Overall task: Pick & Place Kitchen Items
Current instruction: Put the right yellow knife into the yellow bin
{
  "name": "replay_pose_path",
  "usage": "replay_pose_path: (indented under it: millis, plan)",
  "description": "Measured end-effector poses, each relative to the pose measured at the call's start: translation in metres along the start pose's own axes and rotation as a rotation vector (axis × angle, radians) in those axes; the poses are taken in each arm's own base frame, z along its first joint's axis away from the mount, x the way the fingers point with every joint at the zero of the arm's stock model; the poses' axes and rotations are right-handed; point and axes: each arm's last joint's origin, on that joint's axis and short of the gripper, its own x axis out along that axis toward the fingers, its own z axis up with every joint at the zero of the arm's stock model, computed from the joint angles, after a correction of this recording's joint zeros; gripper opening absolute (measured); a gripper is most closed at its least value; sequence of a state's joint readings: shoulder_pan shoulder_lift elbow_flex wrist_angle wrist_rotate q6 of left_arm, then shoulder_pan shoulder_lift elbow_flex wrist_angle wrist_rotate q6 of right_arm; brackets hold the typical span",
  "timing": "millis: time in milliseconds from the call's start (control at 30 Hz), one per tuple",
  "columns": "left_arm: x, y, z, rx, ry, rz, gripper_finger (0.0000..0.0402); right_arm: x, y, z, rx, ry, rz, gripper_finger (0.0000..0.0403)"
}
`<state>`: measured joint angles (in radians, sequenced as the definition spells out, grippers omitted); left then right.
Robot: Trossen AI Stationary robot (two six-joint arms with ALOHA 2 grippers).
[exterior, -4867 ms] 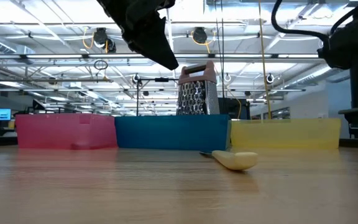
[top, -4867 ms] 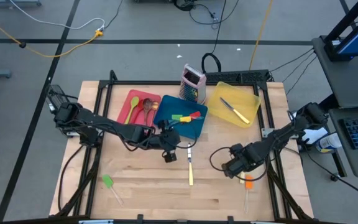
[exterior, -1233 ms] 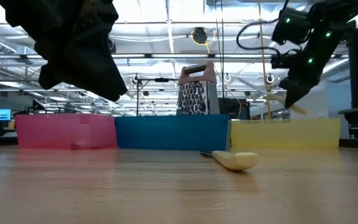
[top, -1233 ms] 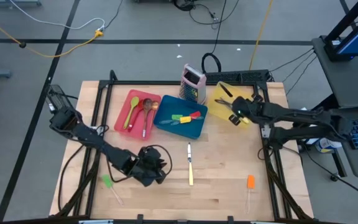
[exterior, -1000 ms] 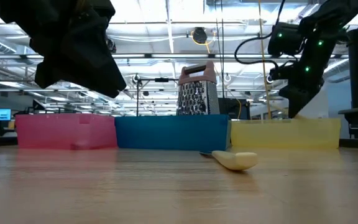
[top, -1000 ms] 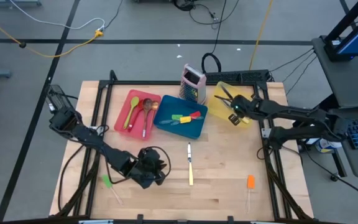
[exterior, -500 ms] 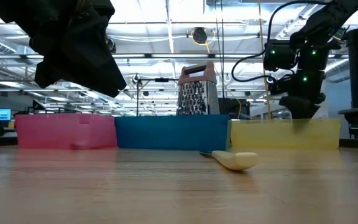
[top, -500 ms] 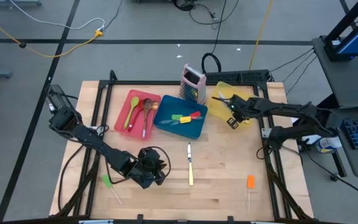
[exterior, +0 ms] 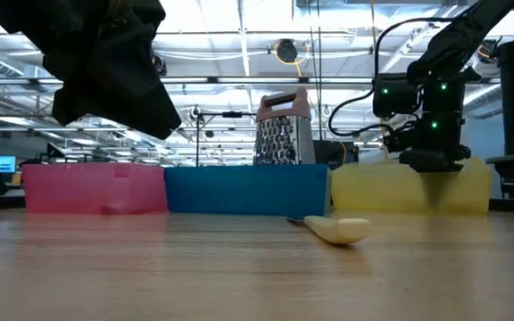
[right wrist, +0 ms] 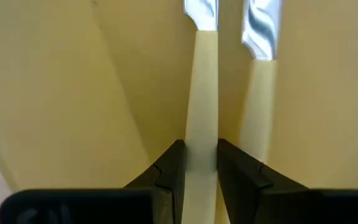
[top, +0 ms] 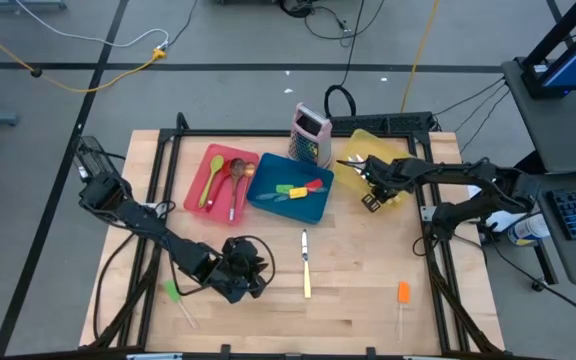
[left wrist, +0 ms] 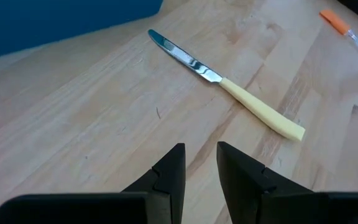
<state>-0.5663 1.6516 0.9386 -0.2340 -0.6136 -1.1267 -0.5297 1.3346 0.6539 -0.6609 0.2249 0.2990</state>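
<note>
While the right gripper (right wrist: 201,163) hangs low inside the yellow tray (top: 405,158), its fingers are clamped on the pale handle of a piece of cutlery (right wrist: 201,134), with a second pale-handled piece (right wrist: 258,93) lying just beside it on the tray floor. A release from any height could make the held piece bounce or land across its neighbour — and a tilted withdrawal might catch the tray wall and drag the tray.

The left gripper (left wrist: 201,165), well away from the yellow tray toward the table's near side, hovers empty with a narrow gap between its fingers. The knife (left wrist: 225,86) lies on bare wood between it and the tray; the gap looks too tight to straddle the handle, so a descent without widening could shove the knife aside.
</note>
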Motion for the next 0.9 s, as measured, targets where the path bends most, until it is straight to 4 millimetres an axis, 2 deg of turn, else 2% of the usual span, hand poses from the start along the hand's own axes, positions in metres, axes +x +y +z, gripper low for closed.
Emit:
replay_pose_path:
  millis: [533, 733, 900]
  plan:
    - [0.004, 0.003, 0.006, 0.029, -0.007, 0.016, 0.0095, 0.001, 0.000, 0.000, 0.014, -0.024, -0.007, 0.0121]
    - [0.004, 0.003, 0.005, 0.028, -0.007, 0.015, 0.0095, -0.001, 0.000, 0.003, -0.036, -0.068, 0.001, 0.0115]
    - [0.004, 0.003, 0.005, 0.005, -0.007, 0.015, 0.0095, -0.015, -0.003, 0.002, -0.024, -0.148, 0.016, 0.0106]
